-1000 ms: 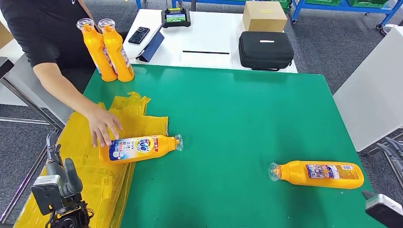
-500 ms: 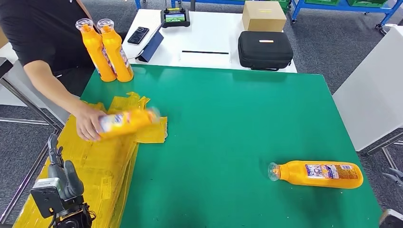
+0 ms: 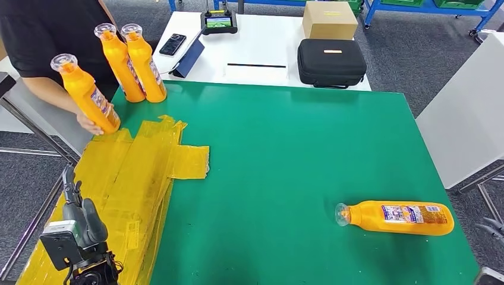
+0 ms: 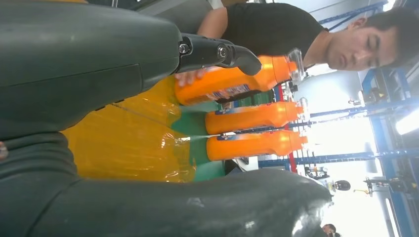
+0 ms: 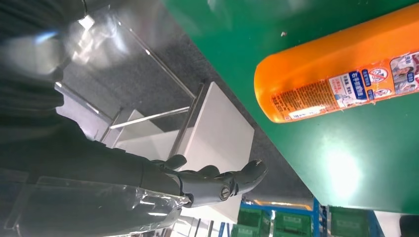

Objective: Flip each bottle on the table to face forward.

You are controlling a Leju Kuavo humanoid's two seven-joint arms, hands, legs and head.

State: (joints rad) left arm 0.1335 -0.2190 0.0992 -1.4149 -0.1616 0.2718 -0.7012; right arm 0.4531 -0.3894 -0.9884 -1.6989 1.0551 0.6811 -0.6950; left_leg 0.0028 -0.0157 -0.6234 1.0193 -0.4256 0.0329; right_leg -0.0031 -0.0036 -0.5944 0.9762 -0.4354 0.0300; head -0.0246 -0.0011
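One bottle (image 3: 397,218) is left lying on the green bench (image 3: 285,154), near its right front corner. Cap points left toward mid-bench. The label facing up is small print and icons, so it looks like the back side, though you can't be sure from the head view.

A person's hand (image 3: 89,123) is setting a third bottle (image 3: 86,94) upright at the bench's far left edge, just beside the standing pair (image 3: 134,62). Those are out of your hands, so leave them.

Left robot hand (image 4: 217,52): fingers apart, holding nothing, low off the bench's left front corner above the yellow sheeting (image 3: 128,178).
Right robot hand (image 5: 217,182): fingers slack and apart, holding nothing, off the bench's right edge near the base of the lying bottle, not touching it.

Step, as I read it: between bottles, with the reach for the lying one not yet begun.

Next move for you:
- Use the right arm, it's the near one.
- Bring the robot hand up over the bench edge and onto the bottle's body, clear of the cap.
- Grip across the width, then roll it about its long axis until the front label faces up.
- It's round and smooth, so expect it to roll away or slip. Close firmly before turning.
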